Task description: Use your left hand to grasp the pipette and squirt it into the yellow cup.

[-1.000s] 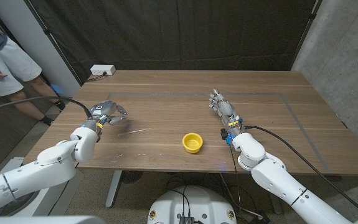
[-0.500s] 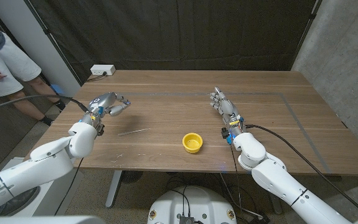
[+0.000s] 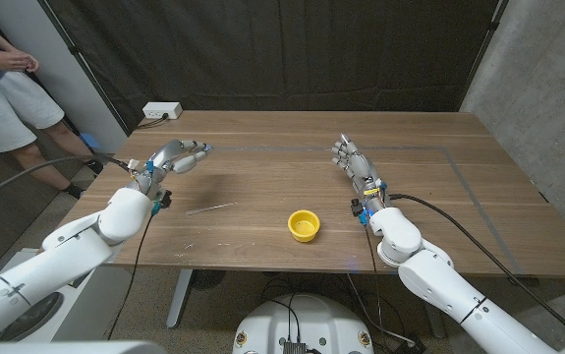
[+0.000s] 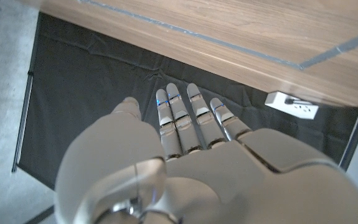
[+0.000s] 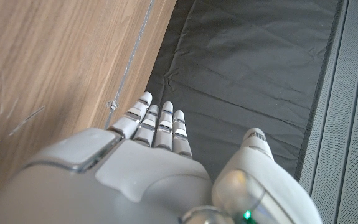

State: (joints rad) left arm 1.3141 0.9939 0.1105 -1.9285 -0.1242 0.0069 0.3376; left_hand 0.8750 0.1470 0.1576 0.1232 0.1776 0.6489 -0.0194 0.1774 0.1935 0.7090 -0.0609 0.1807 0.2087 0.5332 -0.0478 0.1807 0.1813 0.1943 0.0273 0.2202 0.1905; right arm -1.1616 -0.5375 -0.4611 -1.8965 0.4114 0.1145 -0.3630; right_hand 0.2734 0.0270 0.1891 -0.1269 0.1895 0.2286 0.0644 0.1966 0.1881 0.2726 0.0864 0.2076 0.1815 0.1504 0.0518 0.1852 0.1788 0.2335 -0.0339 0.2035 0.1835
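The left hand (image 3: pixel 176 157) is raised above the left part of the wooden table (image 3: pixel 262 167), fingers (image 4: pixel 180 115) stretched out side by side and holding nothing. The pipette (image 3: pixel 211 207) lies on the tabletop nearer the front edge than that hand, apart from it, untouched. The yellow cup (image 3: pixel 304 224) stands upright to the right of the pipette, close to the front edge. The right hand (image 3: pixel 355 163) stands by the table's middle right, beyond the cup, fingers (image 5: pixel 160 124) straight and together, empty. A white power strip (image 3: pixel 161 111) sits at the far left corner. A person (image 3: pixel 2 84) stands beyond the left end
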